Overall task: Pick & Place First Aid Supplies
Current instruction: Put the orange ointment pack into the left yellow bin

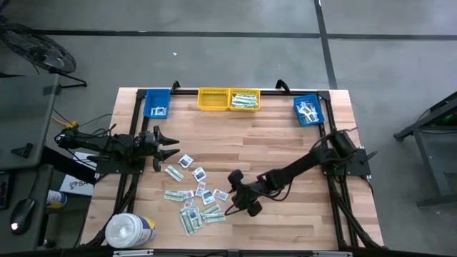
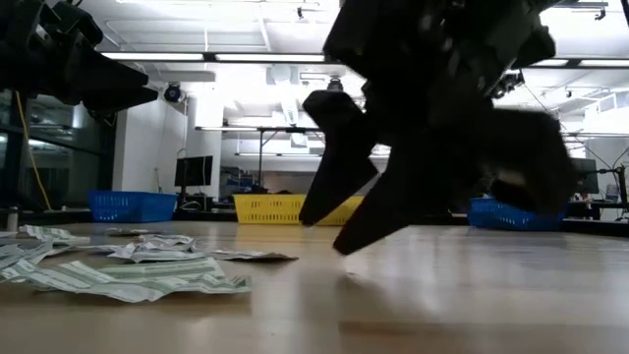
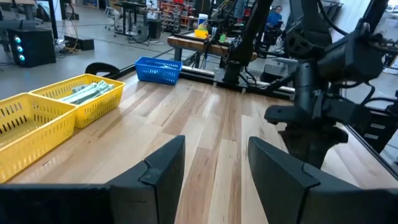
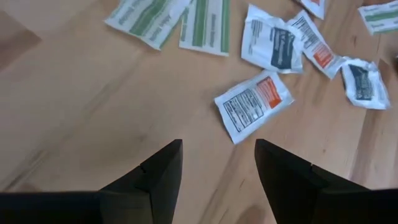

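The first aid supplies (image 1: 193, 196) lie scattered flat on the wooden table, near its front left: long green-white strips (image 4: 168, 18) and squarish white packets with dark blue (image 4: 273, 43) or orange-red marks (image 4: 254, 102). My right gripper (image 4: 217, 149) stands open just right of the pile, slanting down, its fingertips (image 2: 339, 221) above the tabletop, with nothing between them. The orange-marked packet lies a little ahead of it. My left gripper (image 1: 173, 145) waits open and level at the table's left side, above the pile's far edge, also empty (image 3: 214, 149).
Along the far edge stand a blue bin (image 1: 157, 103), two yellow bins (image 1: 213, 98) (image 1: 244, 100), one holding green-white strips, and another blue bin (image 1: 308, 111). A big white round tub (image 1: 130, 230) stands at the front left corner. Bare wood lies right of the pile.
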